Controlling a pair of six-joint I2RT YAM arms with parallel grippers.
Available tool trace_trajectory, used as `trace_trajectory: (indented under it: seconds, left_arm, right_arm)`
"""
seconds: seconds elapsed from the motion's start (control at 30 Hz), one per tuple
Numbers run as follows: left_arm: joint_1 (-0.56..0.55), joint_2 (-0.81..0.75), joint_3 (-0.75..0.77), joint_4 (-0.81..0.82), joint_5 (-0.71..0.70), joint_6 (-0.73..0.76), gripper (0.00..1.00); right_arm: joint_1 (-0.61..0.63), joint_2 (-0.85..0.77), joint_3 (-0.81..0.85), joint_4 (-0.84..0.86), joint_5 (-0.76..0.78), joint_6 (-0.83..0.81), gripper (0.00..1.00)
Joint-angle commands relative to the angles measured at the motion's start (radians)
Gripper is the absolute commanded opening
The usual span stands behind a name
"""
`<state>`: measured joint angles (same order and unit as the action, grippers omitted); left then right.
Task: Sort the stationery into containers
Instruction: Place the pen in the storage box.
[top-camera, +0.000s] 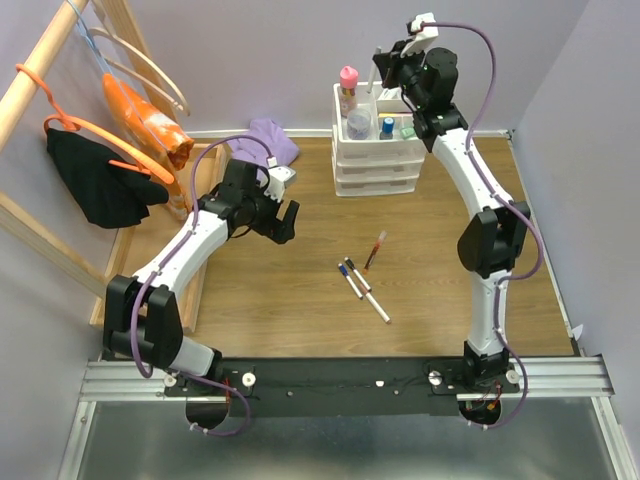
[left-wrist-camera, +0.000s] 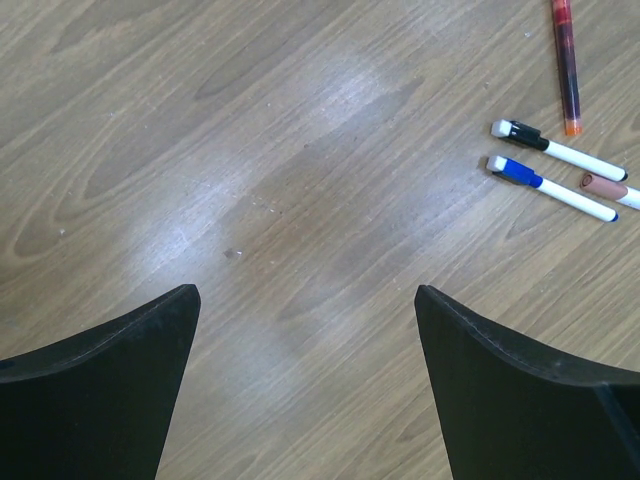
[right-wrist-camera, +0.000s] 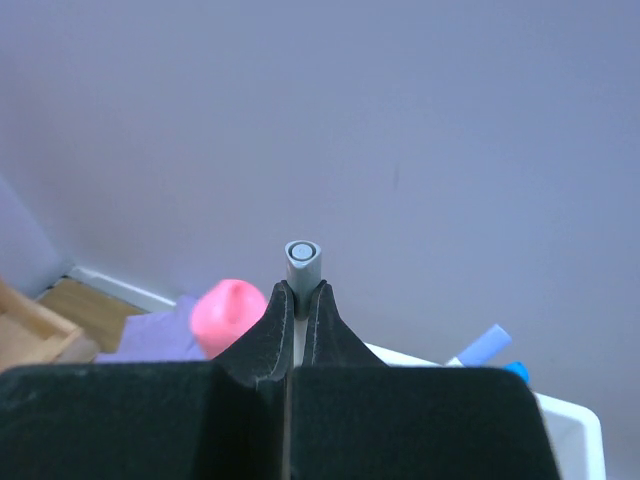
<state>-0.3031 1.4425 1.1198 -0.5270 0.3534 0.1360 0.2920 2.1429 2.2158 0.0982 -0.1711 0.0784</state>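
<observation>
right fingers clamped on a grey-ended pen over the tray, left fingers apart — markers nearby

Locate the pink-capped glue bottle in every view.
Top external: the glue bottle stands upper centre, in the drawer unit's left rear compartment.
Left wrist: not in it.
Right wrist: only its pink cap shows, lower left, beside the right pincer, shut on a grey pen.
Shared landmark: the unit's white rim, in the top and right wrist views; the left wrist shares only the markers with the top.

Open tabletop surrounds the markers; the drawer unit stands well apart.
</observation>
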Motion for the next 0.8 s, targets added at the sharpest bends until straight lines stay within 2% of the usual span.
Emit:
trace_trajectory:
  seconds: [0.0, 0.17, 0.77]
  left_arm:
    - [-0.005, 0.025, 0.058, -0.03, 0.009, 0.028, 0.98]
    - [-0.007, 0.059, 0.075, -0.025, -0.001, 0.028, 0.98]
    - [-0.016, 0.095, 0.097, 0.001, -0.004, -0.001, 0.97]
  right_arm:
    - [-0.025, 0.061, 0.064, 0.133, 0.133, -0.003, 0.01]
    - [-0.045, 0.092, 0.081, 0.124, 0.15, -0.008, 0.01]
    - [-0.053, 0.075, -0.033, -0.008, 0.133, 0.003, 0.01]
